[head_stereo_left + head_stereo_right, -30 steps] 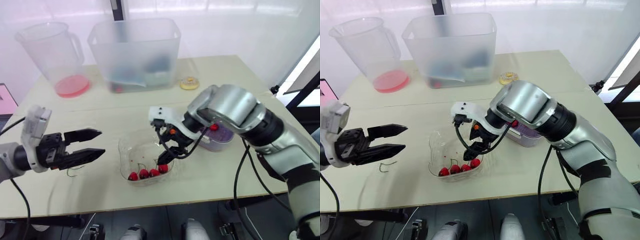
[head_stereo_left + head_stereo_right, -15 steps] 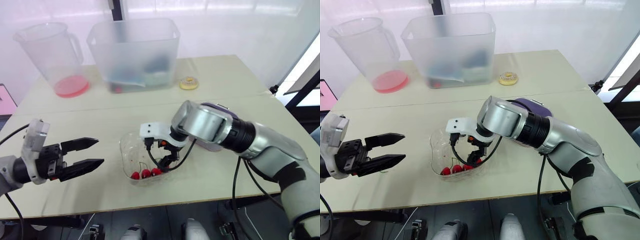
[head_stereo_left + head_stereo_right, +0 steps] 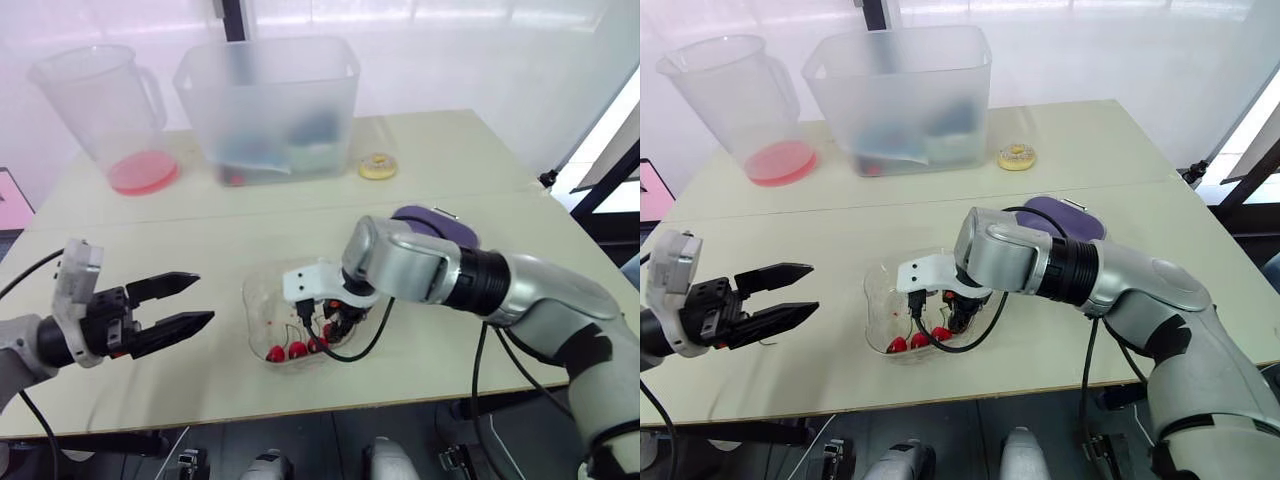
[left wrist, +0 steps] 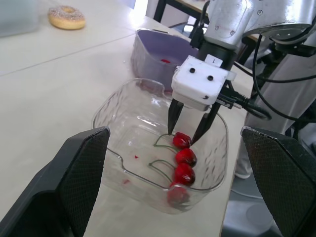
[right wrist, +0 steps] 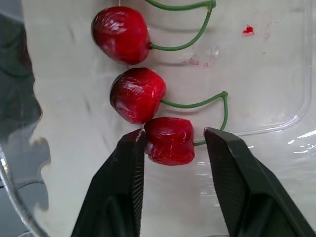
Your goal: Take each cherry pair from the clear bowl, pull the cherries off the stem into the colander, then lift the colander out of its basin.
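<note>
The right pincer point(image 4: 183, 137) has sunk lower into the clear bowl point(image 3: 258, 300) at lower centre, its fingers spread astride the end cherry point(image 5: 169, 140) of a left-to-right row with stems pointing up-frame, while the left pincer point(image 3: 204, 298) hovers spread.

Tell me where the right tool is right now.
The right tool sits inside the clear bowl, near the front edge of the table, its open fingers straddling the cherry at the row's end.
</note>
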